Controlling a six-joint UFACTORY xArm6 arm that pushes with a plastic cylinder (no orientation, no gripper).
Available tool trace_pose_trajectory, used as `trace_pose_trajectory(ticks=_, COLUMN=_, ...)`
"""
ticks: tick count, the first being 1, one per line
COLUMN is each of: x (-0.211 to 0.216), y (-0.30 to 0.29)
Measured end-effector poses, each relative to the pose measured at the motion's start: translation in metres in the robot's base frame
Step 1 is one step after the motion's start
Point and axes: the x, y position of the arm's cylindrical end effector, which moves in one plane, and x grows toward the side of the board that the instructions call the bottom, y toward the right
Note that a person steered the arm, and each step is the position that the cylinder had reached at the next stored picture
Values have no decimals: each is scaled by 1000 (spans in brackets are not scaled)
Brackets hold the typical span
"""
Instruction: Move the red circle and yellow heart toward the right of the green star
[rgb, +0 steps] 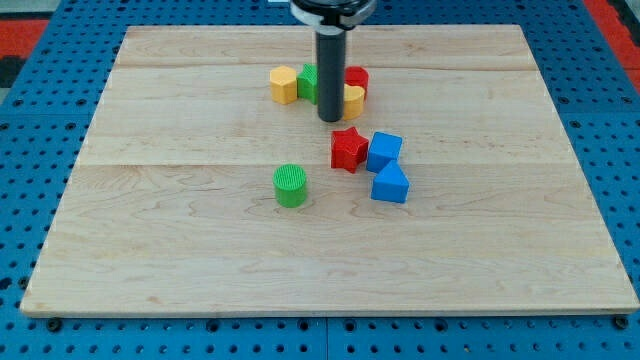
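My rod comes down from the view's top and my tip rests on the board just below a tight cluster of blocks. The green star is mostly hidden behind the rod, showing only at its left. The red circle peeks out at the rod's right. The yellow heart sits just below the red circle, touching the rod's right side. A yellow hexagon lies at the cluster's left end, next to the green star.
A red star lies below my tip, touching a blue block; a second blue block sits just below that. A green cylinder stands alone at the lower left. The wooden board lies on a blue pegboard.
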Motion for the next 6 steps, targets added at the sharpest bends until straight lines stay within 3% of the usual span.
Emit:
trace_pose_trajectory(ticks=3, x=-5, y=84)
trace_pose_trajectory(ticks=6, x=-77, y=83)
